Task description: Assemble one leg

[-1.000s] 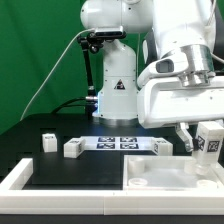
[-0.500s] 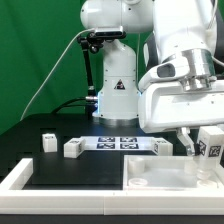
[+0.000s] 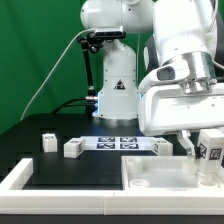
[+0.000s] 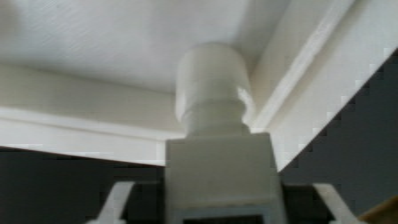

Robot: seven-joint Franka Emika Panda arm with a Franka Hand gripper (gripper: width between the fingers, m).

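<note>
My gripper [image 3: 206, 156] is shut on a leg [image 3: 210, 150], a chunky white block with marker tags, held over the right part of the large flat white tray-like piece [image 3: 150, 178]. In the wrist view the leg [image 4: 221, 110] runs out from between my fingers [image 4: 118, 204] and its rounded end points at the inner corner of the tray-like piece [image 4: 107, 70]. I cannot tell if it touches. Three more legs lie on the black table: two at the exterior view's left [image 3: 48, 141] [image 3: 72, 148] and one behind the tray-like piece [image 3: 160, 146].
The marker board [image 3: 120, 143] lies flat in the middle of the table. A white raised border [image 3: 25, 178] runs along the table's front left. The robot's base [image 3: 115, 95] stands behind, before a green backdrop.
My gripper has moved down and a little toward the exterior view's right with the leg in it. The tray-like piece has shifted slightly to the left. The other parts have not moved.
</note>
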